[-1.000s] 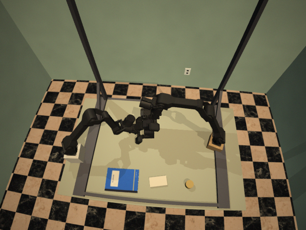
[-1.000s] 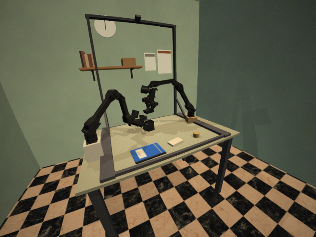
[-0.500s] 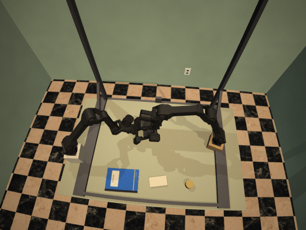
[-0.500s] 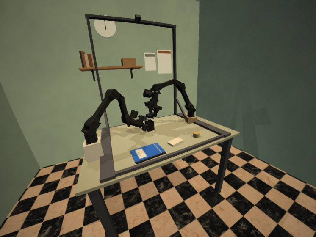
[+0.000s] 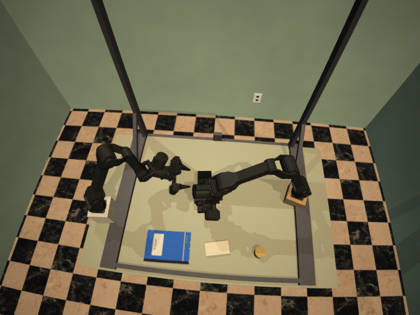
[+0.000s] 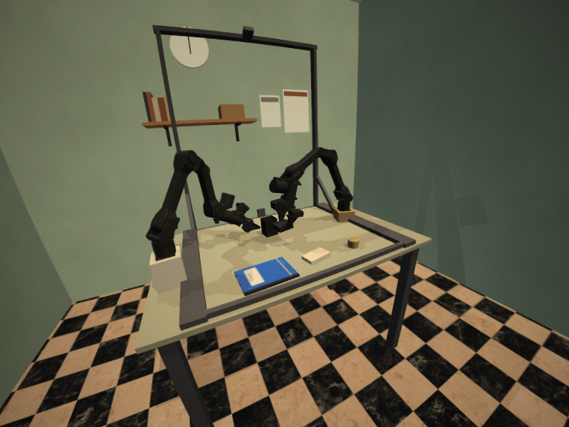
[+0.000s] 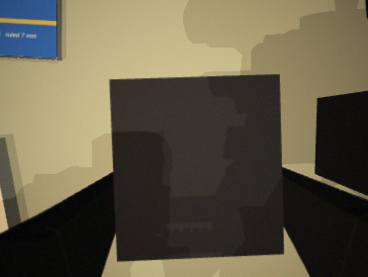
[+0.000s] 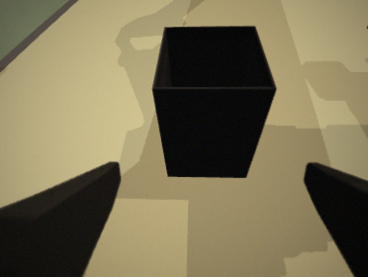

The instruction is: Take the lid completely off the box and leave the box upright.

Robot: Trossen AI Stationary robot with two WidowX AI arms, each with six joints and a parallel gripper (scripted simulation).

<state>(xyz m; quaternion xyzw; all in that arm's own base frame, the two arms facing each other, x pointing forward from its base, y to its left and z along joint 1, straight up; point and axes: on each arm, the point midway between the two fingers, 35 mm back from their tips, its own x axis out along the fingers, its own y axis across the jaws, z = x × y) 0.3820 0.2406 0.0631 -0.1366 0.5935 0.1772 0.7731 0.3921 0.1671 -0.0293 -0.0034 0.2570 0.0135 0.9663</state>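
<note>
The box (image 5: 204,175) (image 6: 268,226) (image 7: 198,168) (image 8: 213,134) is matt and smooth. The shelf (image 6: 202,122) looks wooden. The floor (image 5: 168,122) (image 6: 316,322) resembles polished, veined marble.

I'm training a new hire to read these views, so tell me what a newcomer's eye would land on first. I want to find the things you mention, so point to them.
The bright blue notebook (image 5: 171,246) (image 6: 271,276) (image 7: 27,42) at the table's front jumps out, along with the checkered floor (image 5: 310,298) (image 6: 275,363) around the table. Next come the two black arms meeting mid-table: the left gripper (image 5: 207,205) (image 6: 284,222) (image 7: 195,175) grips the dark lid (image 6: 280,226) (image 7: 198,158) beside the upright, open box (image 5: 204,175) (image 6: 268,226) (image 7: 343,143) (image 8: 212,131).
</note>
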